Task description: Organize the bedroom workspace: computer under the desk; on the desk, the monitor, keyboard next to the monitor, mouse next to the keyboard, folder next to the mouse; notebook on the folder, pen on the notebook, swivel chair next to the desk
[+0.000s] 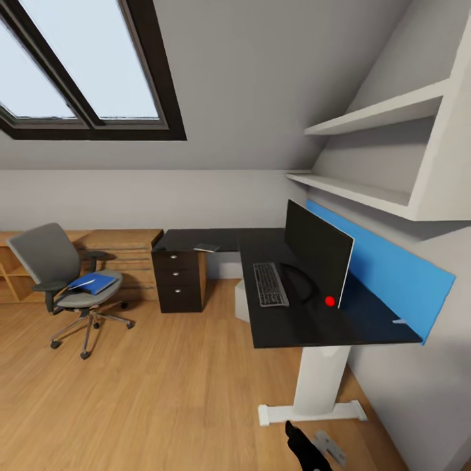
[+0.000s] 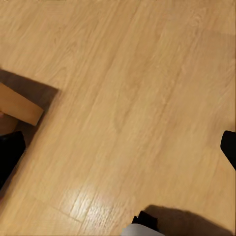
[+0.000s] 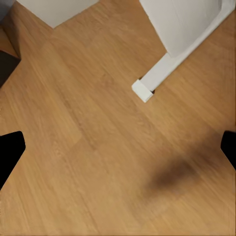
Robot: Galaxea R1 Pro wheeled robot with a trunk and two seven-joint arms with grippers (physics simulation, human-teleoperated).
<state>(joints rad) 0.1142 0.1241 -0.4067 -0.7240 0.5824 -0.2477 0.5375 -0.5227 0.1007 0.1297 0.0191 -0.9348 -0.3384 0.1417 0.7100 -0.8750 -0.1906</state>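
Note:
The black desk (image 1: 288, 330) stands at the right with the wide black monitor (image 1: 318, 252) and the keyboard (image 1: 270, 284) on it. A thin grey notebook (image 1: 207, 248) lies on the desk's far corner. Under the desk a pale computer (image 1: 242, 302) shows in part. The grey swivel chair (image 1: 62, 278) stands apart at the left, with the blue folder (image 1: 95, 283) on its seat. The mouse and pen are out of view. My left gripper (image 2: 118, 152) and right gripper (image 3: 118, 150) both hang open over bare floor, holding nothing.
Black drawers (image 1: 178, 281) sit under the desk's left wing, with low wooden cabinets (image 1: 124, 252) behind the chair. The desk's white leg (image 1: 320, 386) and its foot (image 3: 162, 69) are close to my right arm. White shelves (image 1: 386, 111) and a blue wall panel (image 1: 399, 268) line the right wall.

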